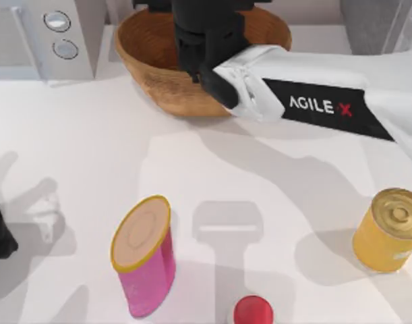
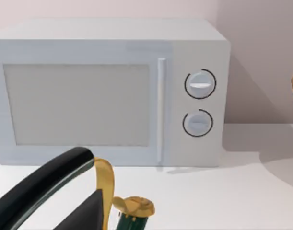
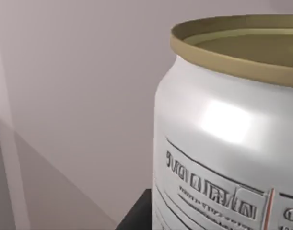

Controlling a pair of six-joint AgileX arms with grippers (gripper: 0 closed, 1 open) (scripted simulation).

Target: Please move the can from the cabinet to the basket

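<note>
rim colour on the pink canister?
Yellow rim around a tan lid, on the pink canister; clearest in the top view.

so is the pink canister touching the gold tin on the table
Apart. The top view shows the pink canister left of centre and the gold tin near the right edge, with bare white table between them.

One basket (image 1: 158,74), one microwave (image 2: 108,91), one silver can (image 3: 223,143), one gold tin (image 1: 389,229), one pink canister (image 1: 145,256)
</note>
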